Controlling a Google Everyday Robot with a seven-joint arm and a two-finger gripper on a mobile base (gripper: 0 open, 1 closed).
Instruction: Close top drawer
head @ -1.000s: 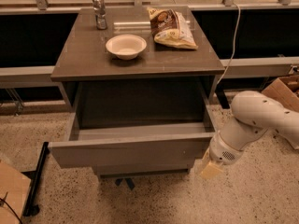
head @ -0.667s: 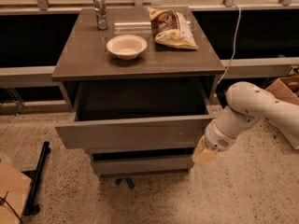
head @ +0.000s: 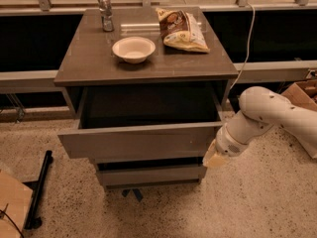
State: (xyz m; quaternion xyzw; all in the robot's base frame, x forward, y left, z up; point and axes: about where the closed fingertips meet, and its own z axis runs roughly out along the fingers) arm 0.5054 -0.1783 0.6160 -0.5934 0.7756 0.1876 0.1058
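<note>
Just one top drawer (head: 133, 142) open, hand (head: 214, 158) beside

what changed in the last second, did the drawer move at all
The top drawer has slid partway back into the cabinet but is not shut; the end effector, at the right end of its front panel, moved in with it. The bowl and snack bag on top stayed put.

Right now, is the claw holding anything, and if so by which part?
Nothing is visibly held: the claw sits beside the right end of the top drawer front panel.
</note>
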